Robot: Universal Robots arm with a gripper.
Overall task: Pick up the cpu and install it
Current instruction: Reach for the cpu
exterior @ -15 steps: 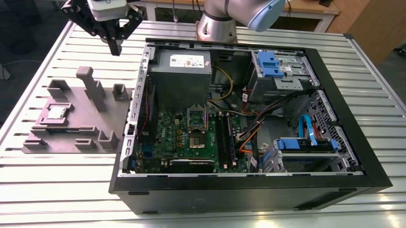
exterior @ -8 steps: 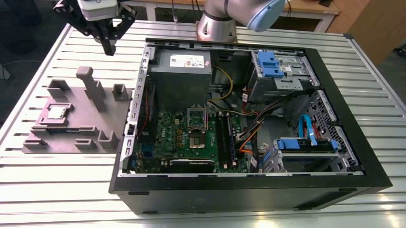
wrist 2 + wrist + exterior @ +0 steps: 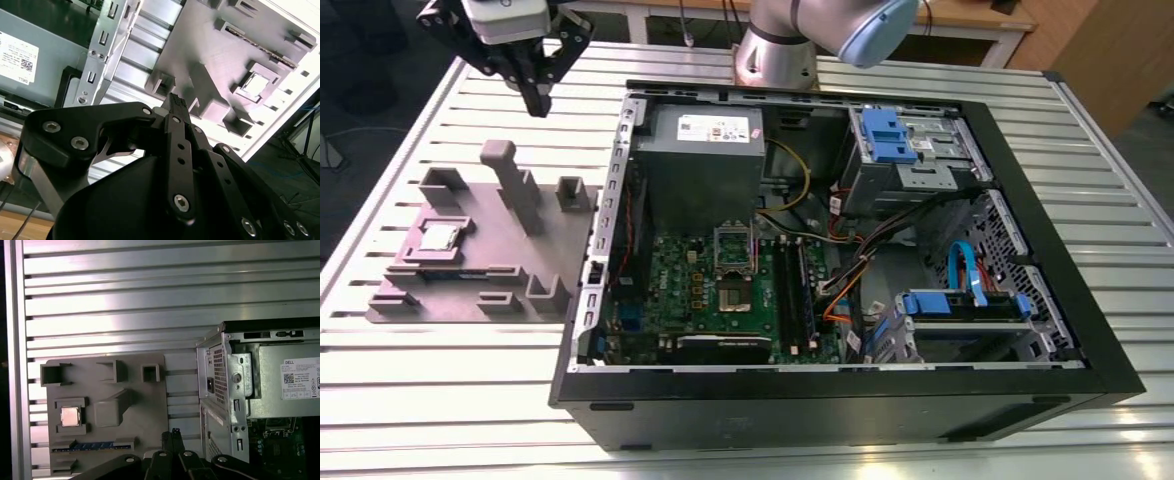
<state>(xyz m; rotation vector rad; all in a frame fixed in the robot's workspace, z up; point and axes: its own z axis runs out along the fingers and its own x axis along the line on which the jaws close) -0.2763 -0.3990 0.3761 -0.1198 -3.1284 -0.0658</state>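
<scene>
The cpu (image 3: 440,237) is a small shiny square chip lying flat in a recess of a grey holder block (image 3: 494,285) on the slatted table, at the exterior view's left. Both wrist views show it as a bright square (image 3: 255,84) (image 3: 70,416). My gripper (image 3: 535,100) hangs in the air above the table beyond the holder block, well apart from the chip. Its black fingers (image 3: 175,102) (image 3: 175,434) meet at the tips with nothing between them. The open computer case (image 3: 1067,380) lies beside the block, with the motherboard's socket (image 3: 734,258) uncovered.
A tall post rises from the holder block. A blue-striped memory stick (image 3: 100,445) lies along the block's edge. Inside the case are a grey power supply (image 3: 700,150), cables (image 3: 854,260) and blue drive brackets (image 3: 881,135). The arm's base (image 3: 777,50) stands behind the case.
</scene>
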